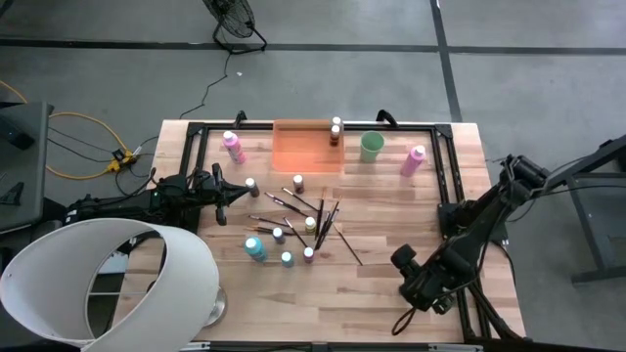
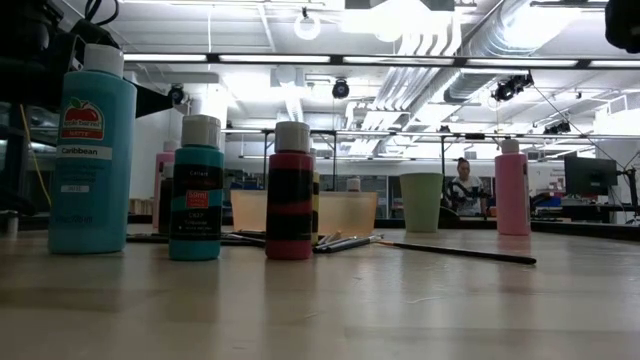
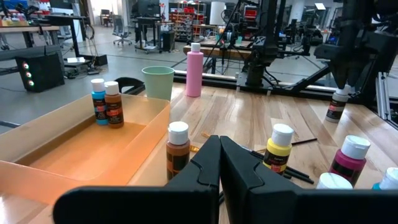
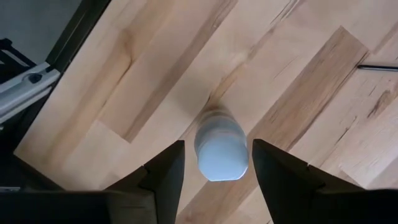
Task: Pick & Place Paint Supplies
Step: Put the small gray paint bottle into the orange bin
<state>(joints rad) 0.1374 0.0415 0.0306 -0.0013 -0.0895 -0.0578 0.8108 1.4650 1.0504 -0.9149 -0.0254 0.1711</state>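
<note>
A white-capped bottle (image 4: 221, 149) is straddled by the parted right gripper (image 4: 217, 171) over the surface (image 4: 292, 93), seemingly for grasping, while the left gripper (image 3: 219, 163) is kept clenched, empty

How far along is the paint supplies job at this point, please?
Done: two bottles stand in the tray. In hand: the right gripper straddles a white-capped bottle, jaws open, not yet gripping. The left gripper waits shut at the table's left side. Left: the other bottles and the brushes on the table.

Wood table (image 1: 411, 225), matt; tray (image 1: 305, 149) transluc. plastic; bottles (image 1: 255, 248) glossy plastic.
</note>
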